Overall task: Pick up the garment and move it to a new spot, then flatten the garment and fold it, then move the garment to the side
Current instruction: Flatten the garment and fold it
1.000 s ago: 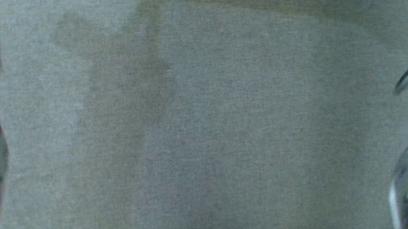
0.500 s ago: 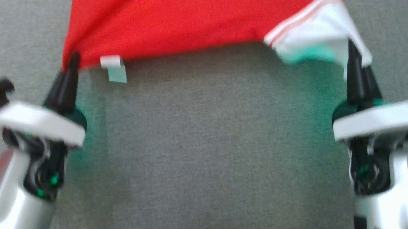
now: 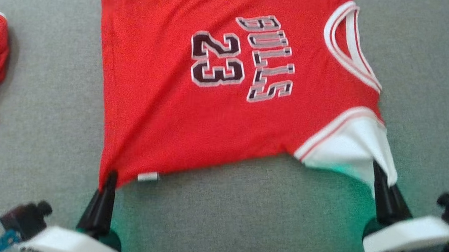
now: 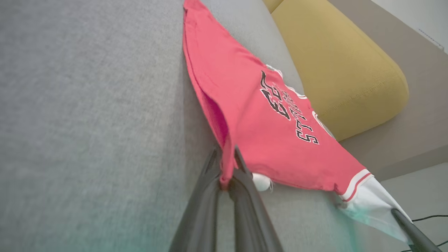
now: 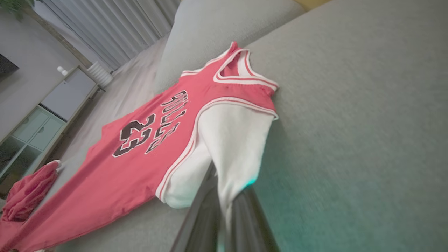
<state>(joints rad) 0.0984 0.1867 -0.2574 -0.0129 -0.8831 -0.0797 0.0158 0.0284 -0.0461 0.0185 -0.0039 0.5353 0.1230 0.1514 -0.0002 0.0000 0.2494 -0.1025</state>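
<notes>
Currently flattening: left gripper (image 3: 110,178) clamps the jersey (image 3: 209,111) corner at 7 o'clock, and right gripper (image 3: 376,169) clamps its 4 o'clock corner. Next probably needs an even pull, then lowering it flat.

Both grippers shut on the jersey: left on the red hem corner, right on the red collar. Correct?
No. The right gripper pinches the white sleeve instead; the right wrist view shows it. The rest is right: left gripper shut on the jersey at its red hem corner.
</notes>
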